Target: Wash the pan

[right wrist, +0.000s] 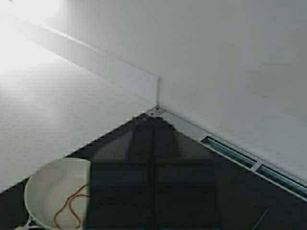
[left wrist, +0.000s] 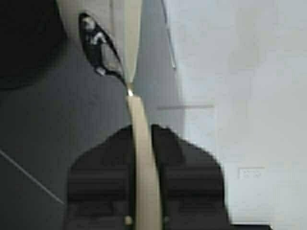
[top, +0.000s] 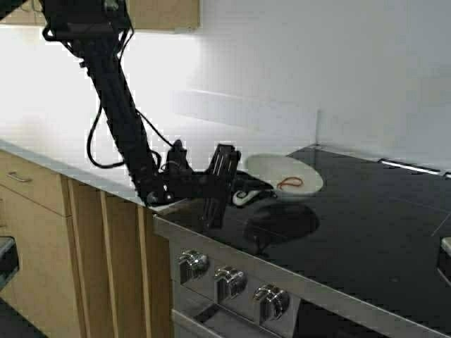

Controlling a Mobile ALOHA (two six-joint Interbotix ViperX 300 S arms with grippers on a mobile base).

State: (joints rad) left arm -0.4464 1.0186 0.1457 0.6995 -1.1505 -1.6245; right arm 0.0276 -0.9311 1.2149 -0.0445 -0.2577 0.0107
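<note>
While the pan (top: 283,176) is hovering just above the black cooktop (top: 366,218) near its far left corner, casting a shadow beneath, the left gripper (top: 239,189) is clamping its short handle (left wrist: 141,158) tight. The right gripper (top: 444,259) is out of the frame; its fingers are closed together on nothing.

Left arm (top: 120,105): black jointed links at upper left of the frame, with loose black cables looped alongside. Left claw (left wrist: 142,191): black, blocky, ribbed fingers (left wrist: 100,187).
</note>
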